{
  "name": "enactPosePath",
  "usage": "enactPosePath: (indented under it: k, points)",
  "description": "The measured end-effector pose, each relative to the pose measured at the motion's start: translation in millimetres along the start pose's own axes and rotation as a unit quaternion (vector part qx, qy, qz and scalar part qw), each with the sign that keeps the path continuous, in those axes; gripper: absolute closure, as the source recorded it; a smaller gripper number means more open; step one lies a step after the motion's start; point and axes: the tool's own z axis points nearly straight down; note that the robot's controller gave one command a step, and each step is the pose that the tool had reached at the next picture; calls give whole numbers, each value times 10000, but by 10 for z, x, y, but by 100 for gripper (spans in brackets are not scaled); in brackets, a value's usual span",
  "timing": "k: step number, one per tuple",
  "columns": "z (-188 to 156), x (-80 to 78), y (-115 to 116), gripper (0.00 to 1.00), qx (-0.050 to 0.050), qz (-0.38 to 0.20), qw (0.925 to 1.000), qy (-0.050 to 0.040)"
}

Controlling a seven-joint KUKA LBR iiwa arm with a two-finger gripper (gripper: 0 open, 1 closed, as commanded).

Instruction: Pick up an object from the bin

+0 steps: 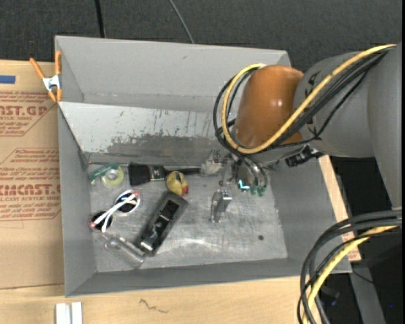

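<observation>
1. Right of centre in the frame, the gripper [220, 206] hangs below the orange wrist cover over a bare patch of the floor of the bin [155, 66]. Whether it is open or closed cannot be told from this angle, and nothing is seen held in it.
2. Nearest thing: a black oblong object [160, 223], possibly a stapler, lying on the floor to the left of the gripper and slightly lower in the frame, apart from it.
3. Its long axis runs from lower left to upper right, so its upper end points roughly toward the gripper.
4. Appearance: dark, boxy and narrow, with pale glints along its top face.
5. Other things: a yellow rounded thing [176, 181] lies up and left of the gripper, and white-and-red sunglasses [115, 211] lie farther left.
6. Judged next move: a shift leftward, then a grasp set across the black object's narrow width.
</observation>
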Motion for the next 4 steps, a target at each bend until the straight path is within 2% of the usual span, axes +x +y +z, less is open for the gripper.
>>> enactPosePath:
  k: [1, 2, 3, 4]
  points:
    - [-44, -19, 0, 0, 0, 1, 10000, -36]
    - [-228, 153, 477, 0, 8, -110, 9999, -30]
    - [88, 61, 611, 0, -4, -1048, 9945, -76]
    - [423, 255, 1251, 100, -10, -1753, 9845, -19]
